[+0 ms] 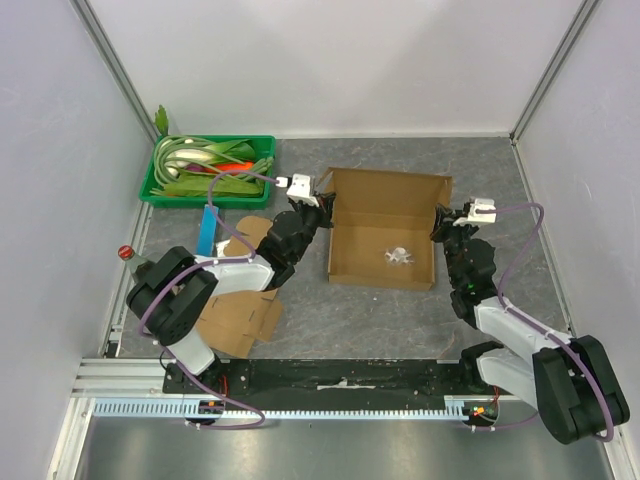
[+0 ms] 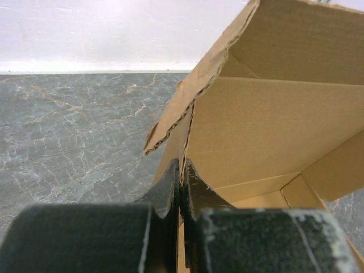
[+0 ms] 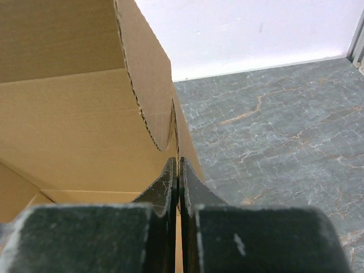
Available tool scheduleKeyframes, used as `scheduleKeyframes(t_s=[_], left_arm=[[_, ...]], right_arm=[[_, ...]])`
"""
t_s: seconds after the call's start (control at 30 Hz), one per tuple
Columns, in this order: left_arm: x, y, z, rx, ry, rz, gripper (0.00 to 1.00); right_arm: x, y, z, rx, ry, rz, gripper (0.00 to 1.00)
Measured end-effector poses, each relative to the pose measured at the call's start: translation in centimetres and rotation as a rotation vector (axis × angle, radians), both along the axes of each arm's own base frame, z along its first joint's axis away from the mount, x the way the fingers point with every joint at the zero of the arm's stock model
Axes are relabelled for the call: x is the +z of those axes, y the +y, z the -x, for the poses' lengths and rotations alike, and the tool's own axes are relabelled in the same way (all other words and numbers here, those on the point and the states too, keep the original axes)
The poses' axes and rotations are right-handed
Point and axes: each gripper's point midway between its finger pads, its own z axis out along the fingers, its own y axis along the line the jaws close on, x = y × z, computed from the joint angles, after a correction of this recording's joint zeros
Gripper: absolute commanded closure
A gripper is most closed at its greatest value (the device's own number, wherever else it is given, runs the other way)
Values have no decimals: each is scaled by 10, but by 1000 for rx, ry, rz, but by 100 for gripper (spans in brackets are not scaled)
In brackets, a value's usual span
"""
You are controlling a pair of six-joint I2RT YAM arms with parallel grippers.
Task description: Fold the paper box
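We see the left pincer [image 2: 181,170] pinched tight on the thin side wall of the paper box [image 2: 273,125], whose ragged-edged flap [image 2: 211,71] leans overhead. The grey marbled counter [image 2: 74,131] spreads left, with a white wall [image 2: 102,34] behind.

Plain white walls [image 1: 340,60], joined by slim metal posts [image 1: 551,60], close in a grey marble-veined table [image 1: 400,320] with a metal rail [image 1: 330,411] along its near edge, lit evenly, perhaps from overhead.
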Motion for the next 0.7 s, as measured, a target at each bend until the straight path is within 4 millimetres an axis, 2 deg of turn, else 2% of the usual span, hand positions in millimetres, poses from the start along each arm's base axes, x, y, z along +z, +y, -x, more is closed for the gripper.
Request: scheduleKeyframes(t_s=[0.2,0.43,0.57,0.7], left_arm=[[7,3,-2,24,-23,19,98],[9,2,-20,70,-50,11,98],[8,4,-30,84,-52,12,98],[5,6,-30,81,-64,22,98]], right_arm=[[14,5,-6,-17,-42,-26,100],[-3,9,-21,-21,-44,-33,100],[-4,12,-27,-18,-60,-45,100],[-4,15,-27,-12,-71,-49,100]])
